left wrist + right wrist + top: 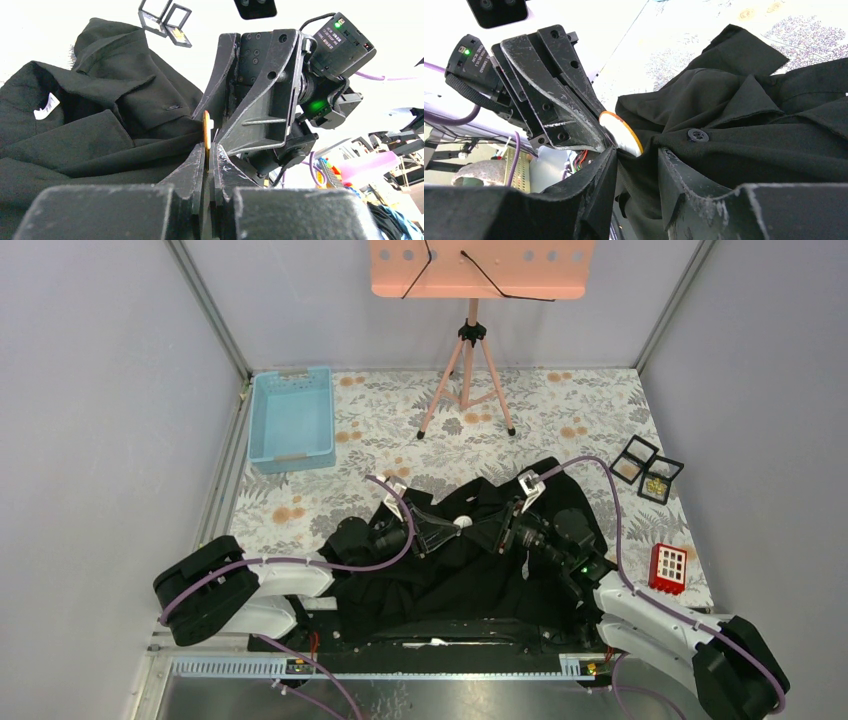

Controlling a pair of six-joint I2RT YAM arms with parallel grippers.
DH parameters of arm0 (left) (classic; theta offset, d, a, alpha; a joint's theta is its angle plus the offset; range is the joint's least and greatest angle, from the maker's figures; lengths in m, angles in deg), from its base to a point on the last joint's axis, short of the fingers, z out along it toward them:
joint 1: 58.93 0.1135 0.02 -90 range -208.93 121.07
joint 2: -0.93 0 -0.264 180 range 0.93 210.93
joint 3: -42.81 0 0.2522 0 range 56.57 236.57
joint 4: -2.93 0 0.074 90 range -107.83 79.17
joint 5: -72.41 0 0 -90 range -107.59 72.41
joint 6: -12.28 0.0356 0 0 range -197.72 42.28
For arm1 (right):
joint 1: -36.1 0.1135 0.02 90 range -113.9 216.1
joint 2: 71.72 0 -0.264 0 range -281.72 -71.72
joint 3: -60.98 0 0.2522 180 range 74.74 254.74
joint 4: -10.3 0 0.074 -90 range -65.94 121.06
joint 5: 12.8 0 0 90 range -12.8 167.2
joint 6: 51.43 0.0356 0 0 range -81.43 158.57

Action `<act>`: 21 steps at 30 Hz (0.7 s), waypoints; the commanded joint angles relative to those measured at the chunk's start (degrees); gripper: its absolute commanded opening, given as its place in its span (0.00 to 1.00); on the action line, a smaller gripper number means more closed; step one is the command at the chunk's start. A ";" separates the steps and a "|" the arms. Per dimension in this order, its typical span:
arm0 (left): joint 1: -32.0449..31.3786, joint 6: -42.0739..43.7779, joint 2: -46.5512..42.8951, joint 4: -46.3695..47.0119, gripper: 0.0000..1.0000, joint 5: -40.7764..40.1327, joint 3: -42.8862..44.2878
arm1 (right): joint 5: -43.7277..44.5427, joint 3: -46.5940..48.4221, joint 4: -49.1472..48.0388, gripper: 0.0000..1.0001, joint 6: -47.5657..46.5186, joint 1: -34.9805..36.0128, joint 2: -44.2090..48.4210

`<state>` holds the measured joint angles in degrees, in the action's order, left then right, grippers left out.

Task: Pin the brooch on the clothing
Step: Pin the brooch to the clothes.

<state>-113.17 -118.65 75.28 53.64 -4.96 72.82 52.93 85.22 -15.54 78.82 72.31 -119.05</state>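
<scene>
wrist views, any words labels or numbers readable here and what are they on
No text can be read.
White print on the right arm's camera module: too small to read.
White print on the left arm's camera module: blurred.
White tag on the shirt: no text legible.

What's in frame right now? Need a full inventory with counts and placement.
shirt: one, black, crumpled mid-table between the arms
brooch: one, white disc with orange rim, held just above the shirt
basket: one, light blue, far left
tripod stand: one, pink, far centre, pink board on top
square boxes: two, black, far right, side by side
block: one, red with white squares, near right edge
tablecloth: one, grey floral, under everything
left gripper: one, black, shut on the brooch
right gripper: one, black, jaws apart around a shirt fold, grip unclear
</scene>
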 commanded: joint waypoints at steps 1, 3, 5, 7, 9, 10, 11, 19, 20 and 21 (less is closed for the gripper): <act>-0.83 -0.38 -1.53 6.29 0.00 4.31 -0.61 | 6.08 4.30 4.33 0.41 0.98 -0.32 -0.49; -0.81 -0.30 -1.57 6.41 0.00 4.42 -0.67 | 6.47 5.14 6.09 0.40 1.72 -0.36 -0.72; -0.87 -0.29 -1.64 6.83 0.00 4.38 -0.90 | 7.06 5.83 7.41 0.40 2.72 -0.35 -0.89; -0.88 -0.21 -1.81 6.86 0.00 4.16 -1.04 | 7.68 6.19 7.95 0.40 3.81 -0.38 -1.07; -0.89 -0.12 -1.93 6.88 0.00 4.10 -1.13 | 8.15 6.44 8.40 0.40 5.02 -0.36 -1.55; -0.93 -0.12 -2.05 6.90 0.00 4.08 -1.13 | 8.30 6.78 9.18 0.40 5.37 -0.35 -1.89; -0.92 -0.04 -2.09 6.97 0.00 4.03 -1.20 | 8.28 7.05 9.68 0.40 5.77 -0.35 -2.27; -0.87 0.41 -3.10 6.77 0.00 3.68 -1.66 | 8.57 7.51 10.23 0.38 9.04 -0.36 -4.87; -0.94 0.45 -3.21 6.80 0.00 3.77 -1.74 | 8.63 7.53 10.16 0.38 9.32 -0.41 -5.16; -0.88 0.56 -3.36 6.81 0.00 3.80 -1.82 | 8.63 7.54 10.12 0.38 9.69 -0.36 -5.46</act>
<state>-112.97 -117.62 74.86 53.35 -6.73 71.33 54.20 90.31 -5.81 87.12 72.48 -122.92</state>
